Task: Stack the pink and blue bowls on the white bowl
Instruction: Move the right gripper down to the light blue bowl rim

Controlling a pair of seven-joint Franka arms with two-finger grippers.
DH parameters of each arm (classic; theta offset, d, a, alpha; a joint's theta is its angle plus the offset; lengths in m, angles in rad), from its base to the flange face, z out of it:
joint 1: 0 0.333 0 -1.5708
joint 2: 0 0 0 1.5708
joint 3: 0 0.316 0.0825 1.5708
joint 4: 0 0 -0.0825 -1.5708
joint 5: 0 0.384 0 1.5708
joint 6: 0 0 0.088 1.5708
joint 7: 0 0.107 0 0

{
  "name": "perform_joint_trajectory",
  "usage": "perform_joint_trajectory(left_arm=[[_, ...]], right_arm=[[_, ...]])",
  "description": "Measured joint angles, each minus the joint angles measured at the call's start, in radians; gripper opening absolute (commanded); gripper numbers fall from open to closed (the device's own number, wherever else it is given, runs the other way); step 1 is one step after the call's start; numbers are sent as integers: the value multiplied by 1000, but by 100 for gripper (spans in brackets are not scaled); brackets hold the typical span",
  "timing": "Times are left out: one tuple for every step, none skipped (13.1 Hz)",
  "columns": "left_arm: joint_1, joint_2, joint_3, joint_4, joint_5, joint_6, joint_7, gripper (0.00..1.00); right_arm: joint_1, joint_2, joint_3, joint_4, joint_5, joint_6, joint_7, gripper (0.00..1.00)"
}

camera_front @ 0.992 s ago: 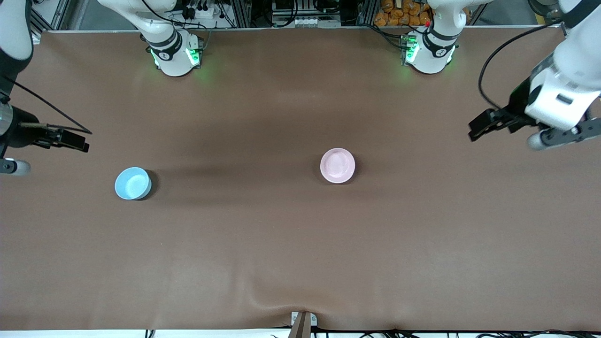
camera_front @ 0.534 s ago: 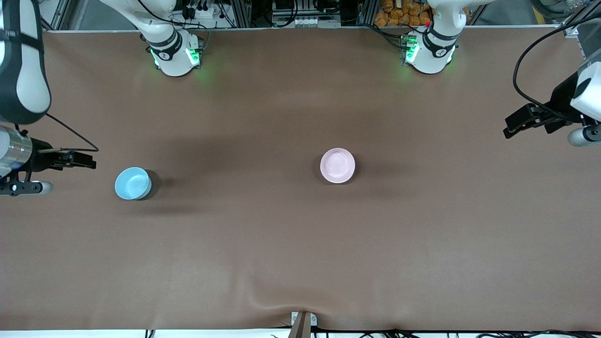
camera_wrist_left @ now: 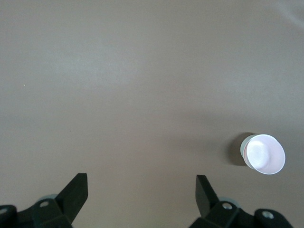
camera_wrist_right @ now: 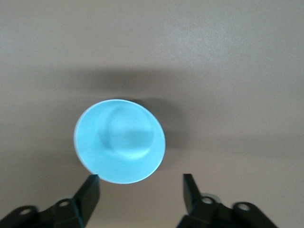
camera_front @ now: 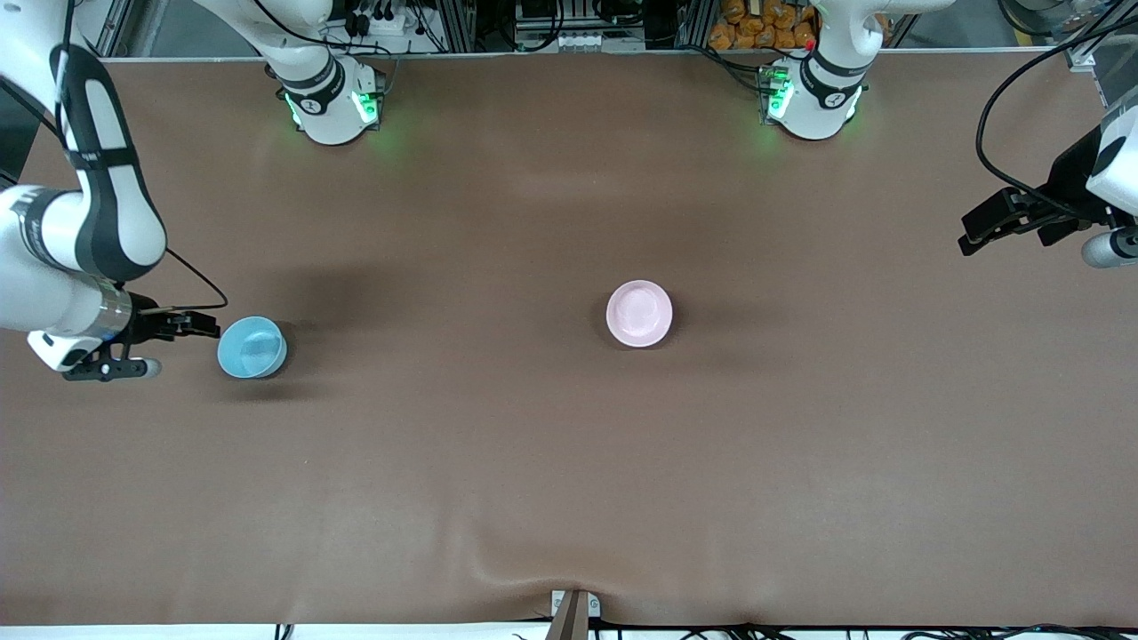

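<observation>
Blue bowl [camera_front: 252,348] sits upright on the brown table [camera_front: 569,462] toward the right arm's end, glossy and empty. Right gripper [camera_front: 203,326] hangs low just beside its rim, the arm bent down steeply from above; its fingers [camera_wrist_right: 90,194] stand apart, holding nothing. Pink bowl [camera_front: 639,313] rests near the table's middle, well apart from the blue one, pale and plain. Left gripper [camera_front: 978,233] waits over the left arm's end of the table, fingers [camera_wrist_left: 76,190] spread wide and empty.

Blue bowl [camera_front: 252,348] on desk [camera_front: 569,462] toward the right arm's end, pink bowl [camera_front: 638,313] mid-desk, well apart, slightly farther from the front camera
</observation>
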Motion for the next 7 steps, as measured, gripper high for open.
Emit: perform_joint_trajectory(left_arm=[[0, 0, 0, -2, 0, 0, 0, 100], [0, 0, 0, -4, 0, 0, 0, 100], [0, 0, 0, -5, 0, 0, 1, 100], [0, 0, 0, -6, 0, 0, 1, 100], [0, 0, 0, -6, 0, 0, 1, 100], [0, 0, 1, -6, 0, 0, 1, 100], [0, 0, 1, -6, 0, 0, 1, 100]], right_arm=[[-26, 24, -1, -2, 18, 21, -47, 59], [-49, 44, -1, -3, 51, 32, -86, 58], [-60, 59, -1, -3, 79, 41, -108, 57], [-60, 67, 1, -3, 92, 52, -114, 53], [-59, 70, 6, -3, 97, 58, -114, 51], [-58, 73, 9, -4, 98, 61, -113, 46], [-60, 79, 8, -4, 101, 66, -113, 45]])
